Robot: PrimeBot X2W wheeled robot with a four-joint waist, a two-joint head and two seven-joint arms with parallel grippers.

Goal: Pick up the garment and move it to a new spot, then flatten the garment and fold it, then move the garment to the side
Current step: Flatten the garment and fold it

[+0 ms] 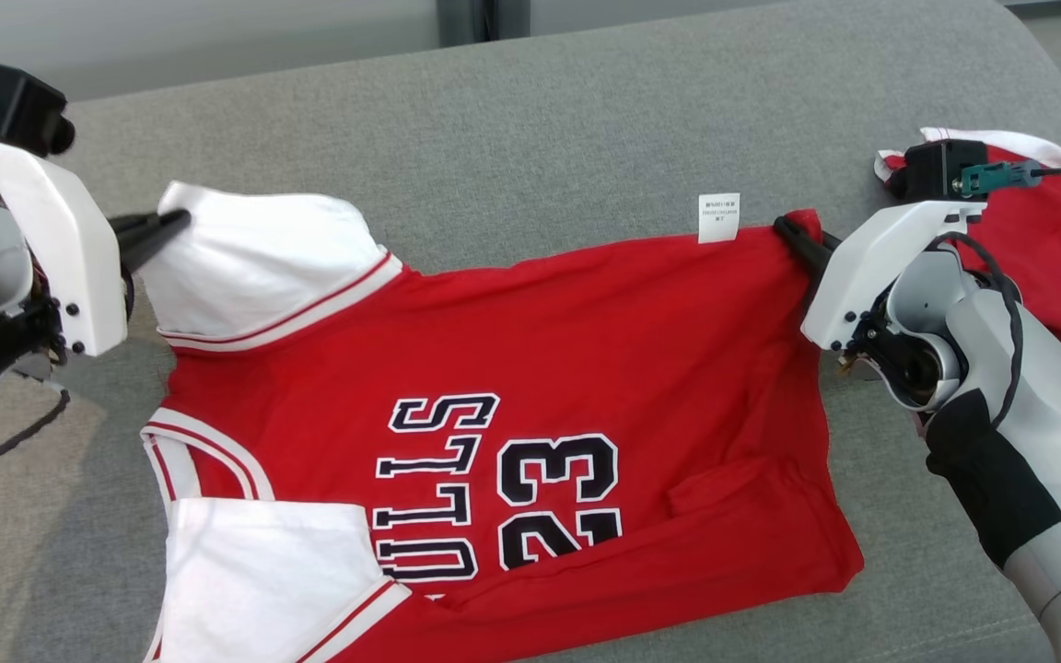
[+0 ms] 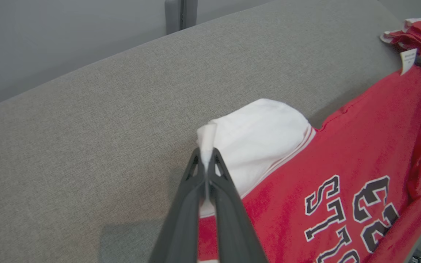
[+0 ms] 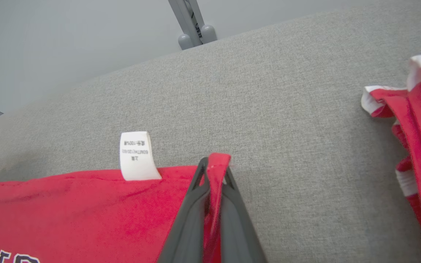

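Head view first: where is the garment (image 1: 512,368) lying right now?

It is lying printed side up across the middle of the grey worktop (image 1: 540,120), red with white sleeves, and its near part is reaching toward the worktop's near edge. The black 23 and the lettering are showing turned sideways in that view.

And the left gripper (image 1: 179,219)?

It is reaching in from the worktop's left edge. In the left wrist view its fingers (image 2: 228,204) are clenching a fold of the white sleeve (image 2: 261,135), with their tips pressing together and only cloth between them.

What is the right gripper (image 1: 784,226) doing?

It is coming in from the worktop's right edge. In the right wrist view its fingers (image 3: 188,219) are pinching the red corner of the hem, just beside the small white label (image 3: 136,155). A bit of red cloth is sticking up past the tips.

So both are gripping the same piece?

Yes, one at each end of its far edge, and that edge is running fairly straight between them.

Is anything else sitting there?

A second red garment (image 1: 1055,249) with white trim is lying bunched toward the worktop's far right corner, behind the right arm (image 1: 1000,414), apart from the one being held.
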